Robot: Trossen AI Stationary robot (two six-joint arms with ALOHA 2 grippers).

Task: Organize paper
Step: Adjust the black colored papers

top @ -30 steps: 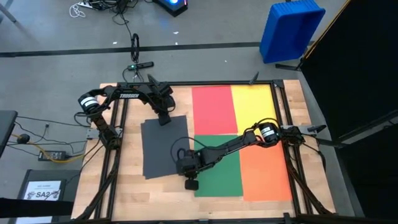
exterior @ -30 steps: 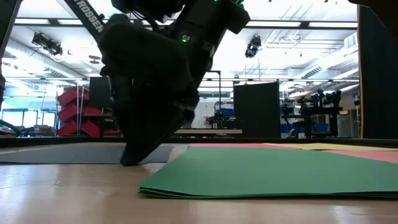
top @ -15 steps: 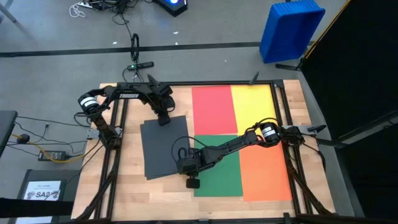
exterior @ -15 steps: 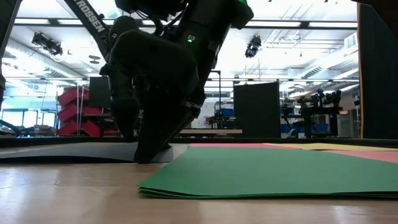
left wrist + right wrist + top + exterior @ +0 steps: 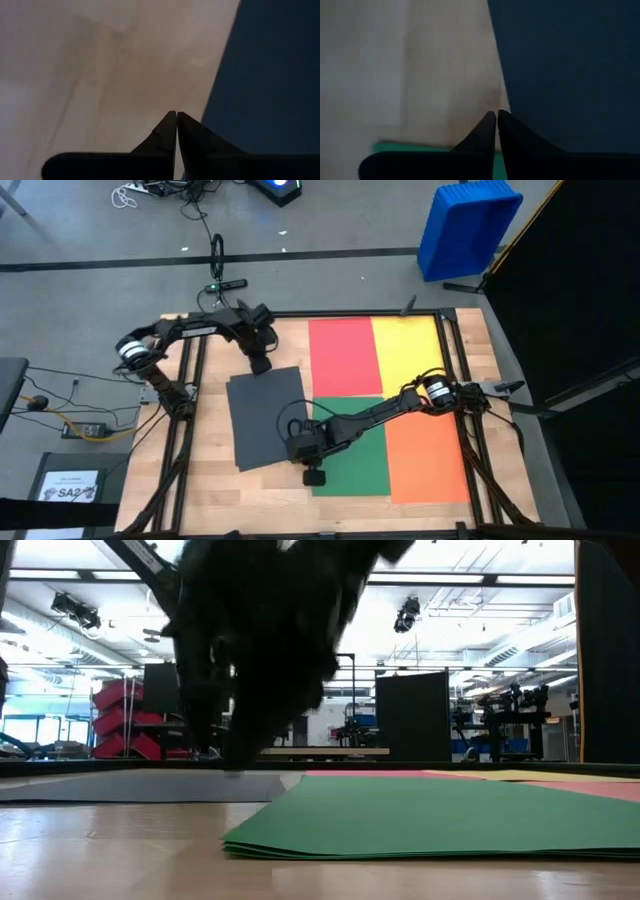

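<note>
— Both grippers have their fingers pressed together, holding nothing. Left gripper [image 5: 262, 365] sits at the upper edge of the dark grey sheet [image 5: 268, 416], left of centre in the high view; right gripper [image 5: 313, 476] is lower, at the gap between that sheet's lower right corner and the green sheet [image 5: 350, 448].

— Why closed, if the job is moving paper?

— My guess is they work as blunt points: a thin flat sheet is easier to pin or slide with a fingertip than to pinch off the wooden table [image 5: 215, 480]. One tip at the top edge and one near the opposite corner would steer the sheet without letting it spin (a judgement, not something shown).

— Where are the other sheets?

— Right half of the table, in a tidy block: red sheet [image 5: 341, 356] upper left, yellow sheet [image 5: 406, 353] beside it, green below the red, orange sheet [image 5: 426, 460] below the yellow. Their edges meet neatly.

— And the grey one?

— Apart from them, slightly tilted. It looks like the last piece to bring into line.

— Anything from the wrist cameras?

— Each shows closed tips at a dark paper edge over bare wood.
</note>
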